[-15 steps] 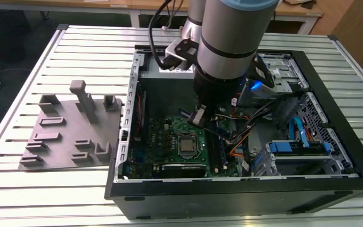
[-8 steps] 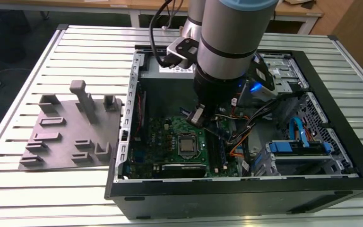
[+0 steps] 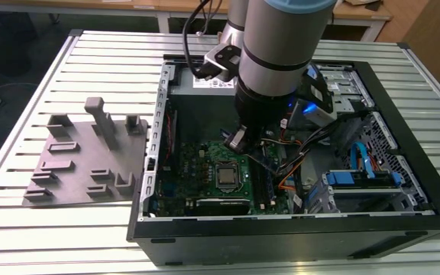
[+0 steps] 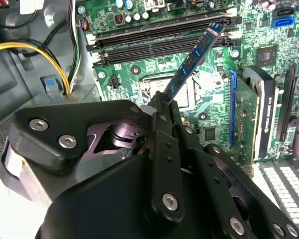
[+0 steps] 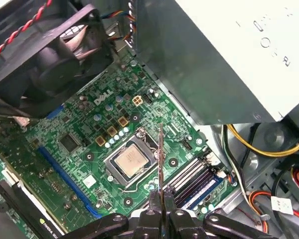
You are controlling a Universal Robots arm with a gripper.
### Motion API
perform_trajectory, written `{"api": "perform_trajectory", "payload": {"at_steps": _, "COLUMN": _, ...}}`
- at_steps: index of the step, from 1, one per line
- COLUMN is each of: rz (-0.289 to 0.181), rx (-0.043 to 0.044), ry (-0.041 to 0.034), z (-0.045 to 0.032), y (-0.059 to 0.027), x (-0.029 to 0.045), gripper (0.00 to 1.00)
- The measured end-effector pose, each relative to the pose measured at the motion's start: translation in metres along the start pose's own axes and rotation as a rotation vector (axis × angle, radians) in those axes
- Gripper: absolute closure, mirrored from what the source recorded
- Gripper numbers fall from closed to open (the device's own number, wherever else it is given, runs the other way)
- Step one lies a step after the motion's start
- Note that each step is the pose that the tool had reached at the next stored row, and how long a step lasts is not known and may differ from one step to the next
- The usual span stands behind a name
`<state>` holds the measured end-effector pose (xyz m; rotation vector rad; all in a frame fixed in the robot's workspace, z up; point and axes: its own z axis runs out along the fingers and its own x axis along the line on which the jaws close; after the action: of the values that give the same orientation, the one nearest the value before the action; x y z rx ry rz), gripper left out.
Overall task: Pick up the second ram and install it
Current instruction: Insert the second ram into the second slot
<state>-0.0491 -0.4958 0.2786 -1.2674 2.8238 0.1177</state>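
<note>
We're looking at a ribbed silver metal table [image 3: 75,63] that's taking up most of the exterior view. At the far edge a light wooden desk [image 3: 90,7] is sitting on white legs [image 3: 162,23] over dark floor [image 3: 10,37]. A brown wooden panel [image 3: 430,28] is standing far off on the exterior view's right. Soft, even light is falling everywhere.

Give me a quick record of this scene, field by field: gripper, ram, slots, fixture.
gripper: shut on the second ram
second ram: held above the motherboard, not seated
memory slots: ram's far end points toward them
fixture block: on the table, exterior view's left of the case
</note>
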Motion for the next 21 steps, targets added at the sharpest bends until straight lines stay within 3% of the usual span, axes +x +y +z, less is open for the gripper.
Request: {"api": "perform_trajectory", "payload": {"at_steps": 21, "rz": 0.183, "rx": 0.0131, "ry": -0.0095, "z": 0.0007, "y": 0.0, "x": 0.0, "gripper": 0.86}}
